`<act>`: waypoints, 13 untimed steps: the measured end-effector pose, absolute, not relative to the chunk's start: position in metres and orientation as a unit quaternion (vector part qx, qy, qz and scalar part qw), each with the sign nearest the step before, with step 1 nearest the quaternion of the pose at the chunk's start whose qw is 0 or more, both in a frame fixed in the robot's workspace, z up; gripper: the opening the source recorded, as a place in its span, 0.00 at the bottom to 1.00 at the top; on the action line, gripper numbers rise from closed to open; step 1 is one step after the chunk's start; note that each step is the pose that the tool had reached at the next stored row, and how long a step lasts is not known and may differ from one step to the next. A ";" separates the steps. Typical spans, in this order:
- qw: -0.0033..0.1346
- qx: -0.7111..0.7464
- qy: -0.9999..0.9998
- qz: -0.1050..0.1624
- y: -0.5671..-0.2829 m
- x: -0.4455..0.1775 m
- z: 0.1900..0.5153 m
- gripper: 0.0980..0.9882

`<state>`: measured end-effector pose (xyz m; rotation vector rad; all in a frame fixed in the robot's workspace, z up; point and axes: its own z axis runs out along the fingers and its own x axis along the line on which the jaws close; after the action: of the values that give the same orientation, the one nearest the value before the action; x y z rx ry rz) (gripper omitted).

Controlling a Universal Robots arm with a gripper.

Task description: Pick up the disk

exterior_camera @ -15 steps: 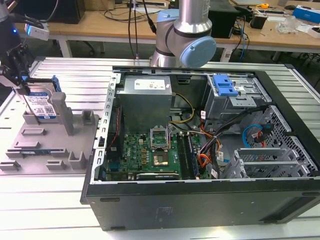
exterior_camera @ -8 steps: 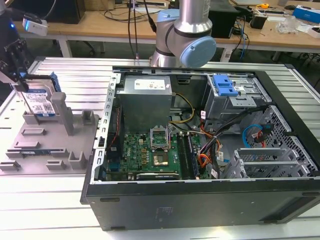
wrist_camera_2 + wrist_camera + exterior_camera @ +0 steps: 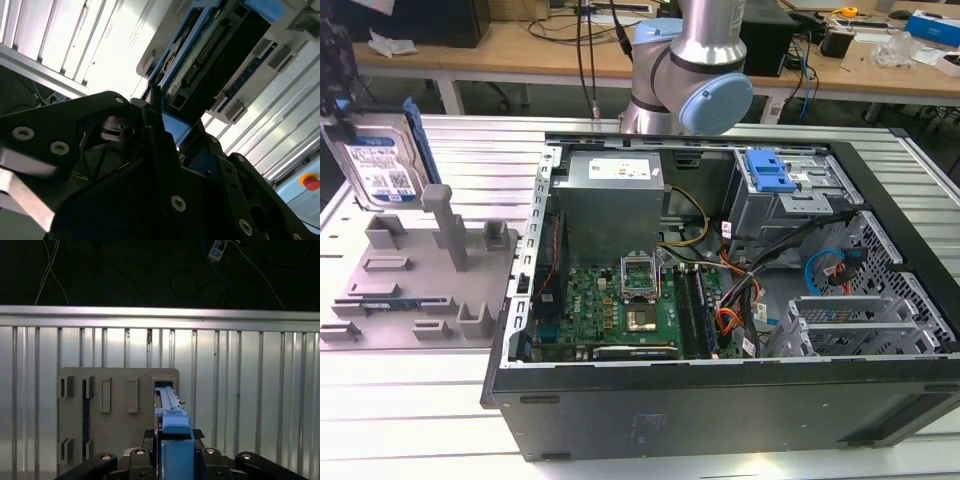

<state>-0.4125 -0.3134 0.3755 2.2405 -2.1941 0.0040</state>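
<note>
The disk (image 3: 382, 165) stands upright on edge at the exterior view's far left, its white-and-blue label facing the camera and a blue rail along its side. Its lower edge is in the air above the grey holder (image 3: 420, 270), clear of the slot. My gripper (image 3: 340, 105) comes down onto its top. In the first wrist view the disk (image 3: 169, 405) runs edge-on from my gripper (image 3: 172, 440) toward the holder (image 3: 117, 410), with black fingers (image 3: 140, 457) on both sides of its blue rail. In the second wrist view the disk (image 3: 210, 55) reaches out from my gripper (image 3: 167, 127), which is shut on it.
An open computer case (image 3: 720, 400) takes up the middle and the exterior view's right, with a blue bracket and metal cage (image 3: 770, 175) inside. The arm's base (image 3: 690, 60) rises behind it. Everything rests on a slatted metal table (image 3: 410, 420). Cluttered workbenches stand beyond.
</note>
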 end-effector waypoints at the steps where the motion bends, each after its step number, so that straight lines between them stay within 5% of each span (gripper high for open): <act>1: 0.003 0.714 -0.700 0.001 -0.313 -0.412 0.381 0.30; 13: 0.003 0.715 -0.700 0.001 -0.314 -0.412 0.443 0.30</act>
<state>-0.4125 -0.3143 0.4433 2.2407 -2.1938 0.0039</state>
